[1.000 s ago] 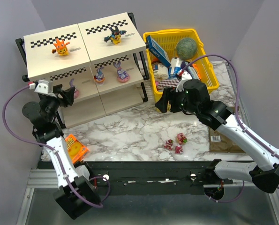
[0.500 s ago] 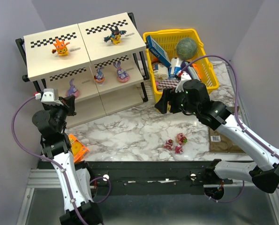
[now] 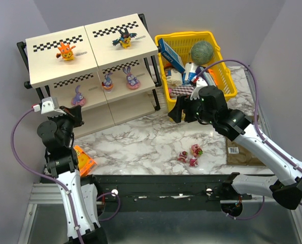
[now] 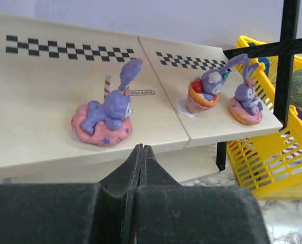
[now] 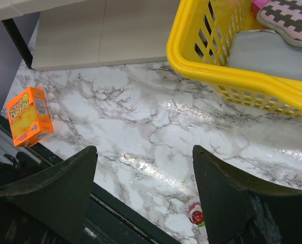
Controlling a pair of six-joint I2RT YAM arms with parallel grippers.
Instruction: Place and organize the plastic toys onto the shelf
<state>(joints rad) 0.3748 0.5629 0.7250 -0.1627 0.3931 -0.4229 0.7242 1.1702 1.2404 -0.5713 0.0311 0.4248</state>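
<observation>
The shelf [image 3: 49, 66] carries an orange toy [image 3: 66, 51] and a black-and-yellow winged toy [image 3: 124, 38] on top. Three purple bunny toys [image 3: 78, 96], [image 3: 108, 81], [image 3: 129, 79] stand on its middle tier [image 4: 49, 86]. My left gripper [image 3: 75, 116] is shut and empty, just in front of the leftmost bunny [image 4: 106, 114] and about level with the tier's edge [image 4: 141, 147]. Three small red-pink toys [image 3: 182, 156], [image 3: 196, 149], [image 3: 193, 162] lie on the marble. My right gripper [image 3: 177, 109] hangs open above the marble [image 5: 144, 150], with one red toy [image 5: 196, 215] below it.
A yellow basket [image 3: 163, 38] with boxes and a green ball [image 3: 202, 52] stands right of the shelf, close to my right gripper [image 5: 191, 56]. An orange packet [image 3: 82, 160] lies at the front left [image 5: 28, 116]. A cardboard piece [image 3: 239, 150] lies at the right.
My left gripper has drawn back from the middle tier and shut, leaving the leftmost bunny standing there. The right arm has not moved.
</observation>
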